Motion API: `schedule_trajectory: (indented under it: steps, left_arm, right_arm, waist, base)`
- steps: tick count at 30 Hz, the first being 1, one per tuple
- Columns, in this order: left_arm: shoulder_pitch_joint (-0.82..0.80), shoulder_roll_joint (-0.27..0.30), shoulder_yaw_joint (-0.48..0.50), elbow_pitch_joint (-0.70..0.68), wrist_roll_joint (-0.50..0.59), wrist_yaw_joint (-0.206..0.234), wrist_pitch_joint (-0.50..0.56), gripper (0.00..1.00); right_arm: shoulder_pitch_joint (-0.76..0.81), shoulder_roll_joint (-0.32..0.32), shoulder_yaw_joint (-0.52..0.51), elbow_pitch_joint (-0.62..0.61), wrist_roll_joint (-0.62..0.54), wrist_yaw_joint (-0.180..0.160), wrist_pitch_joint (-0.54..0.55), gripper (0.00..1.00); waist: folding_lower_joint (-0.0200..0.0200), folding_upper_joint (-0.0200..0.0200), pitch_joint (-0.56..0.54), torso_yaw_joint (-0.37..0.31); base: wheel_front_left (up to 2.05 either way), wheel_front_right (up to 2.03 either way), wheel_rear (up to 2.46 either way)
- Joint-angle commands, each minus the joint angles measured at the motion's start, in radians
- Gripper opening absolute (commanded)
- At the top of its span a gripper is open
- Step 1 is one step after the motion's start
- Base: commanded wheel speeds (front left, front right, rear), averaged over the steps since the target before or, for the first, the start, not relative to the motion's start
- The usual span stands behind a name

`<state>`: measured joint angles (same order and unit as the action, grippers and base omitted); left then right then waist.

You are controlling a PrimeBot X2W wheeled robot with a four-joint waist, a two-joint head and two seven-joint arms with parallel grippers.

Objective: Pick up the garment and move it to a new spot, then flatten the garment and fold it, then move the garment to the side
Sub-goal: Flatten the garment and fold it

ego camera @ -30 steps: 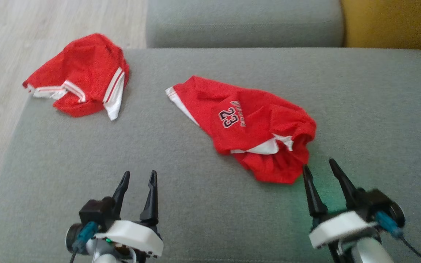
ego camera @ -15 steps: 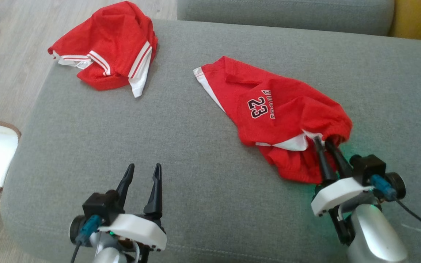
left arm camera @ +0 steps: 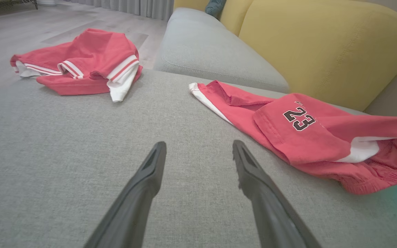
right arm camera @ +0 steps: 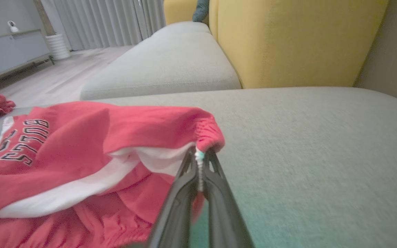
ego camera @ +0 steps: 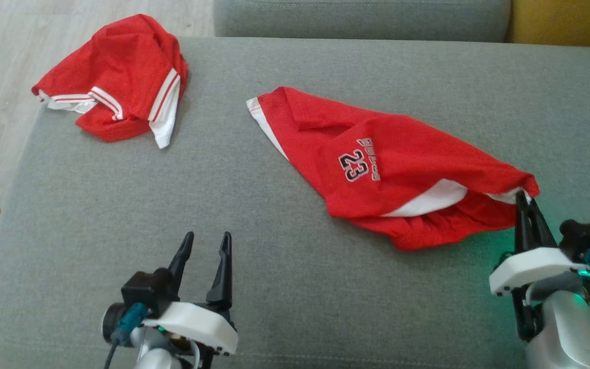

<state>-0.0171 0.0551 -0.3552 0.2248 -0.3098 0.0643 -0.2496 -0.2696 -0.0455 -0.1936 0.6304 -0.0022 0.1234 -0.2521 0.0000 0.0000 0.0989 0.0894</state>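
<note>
Shorts [ego camera: 392, 169], red mesh with a white-edged black 23, lie right of middle on the grey sofa seat [ego camera: 274, 256] in the head view. One end runs to a point at the right jaws, which are pinched tight on the gathered waistband corner. The left jaws stand wide over bare cushion, touching nothing, well apart from the shorts. A second red garment [ego camera: 116, 87] sits crumpled at the far left corner.

In the left wrist view the shorts sag in loose folds with a white lining showing. I judge them light, limp and rather slippery. The elastic waistband, being thicker, looks the surest place to hold.

In the right wrist view the two fingers [right arm camera: 184, 193] meet with a white strip of waistband squeezed between their tips, and the cloth drapes from there down to the seat.
</note>
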Motion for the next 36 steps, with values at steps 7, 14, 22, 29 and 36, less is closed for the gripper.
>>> schedule_trajectory:
  steps: [7, 14, 22, 29, 36]
  left_arm:
    - [-0.052, -0.005, -0.023, -0.007, 0.000, -0.020, -0.012, 1.00]
    - [-0.088, -0.005, -0.093, 0.029, -0.008, -0.036, -0.012, 1.00]
    - [-0.169, -0.005, -0.174, 0.106, -0.056, -0.057, -0.012, 1.00]
    - [-0.276, -0.005, -0.198, 0.229, -0.117, -0.059, -0.012, 1.00]
    - [-0.352, -0.005, -0.199, 0.349, -0.166, -0.048, -0.012, 1.00]
  right_arm:
    - [-0.056, -0.005, -0.037, 0.034, -0.068, 0.007, -0.005, 1.00]
    - [-0.061, -0.005, -0.056, 0.030, -0.066, 0.007, -0.008, 1.00]
    - [0.017, -0.005, -0.019, -0.166, -0.008, 0.007, -0.009, 1.00]
    - [0.067, -0.005, 0.097, -0.363, 0.082, 0.007, -0.010, 1.00]
    - [0.089, -0.005, 0.168, -0.472, 0.131, 0.007, -0.010, 1.00]
  waist:
    - [0.0000, 0.0000, 0.020, -0.039]
    - [0.0000, 0.0000, 0.014, -0.092]
    - [0.0000, 0.0000, 0.015, -0.200]
    - [0.0000, 0.0000, 0.071, -0.283]
    - [0.0000, 0.0000, 0.115, -0.317]
  base:
    - [0.00, 0.00, 0.00]
    - [0.00, 0.00, 0.00]
    - [0.00, 0.00, 0.00]
    - [0.00, 0.00, 0.00]
    - [0.00, 0.00, 0.00]
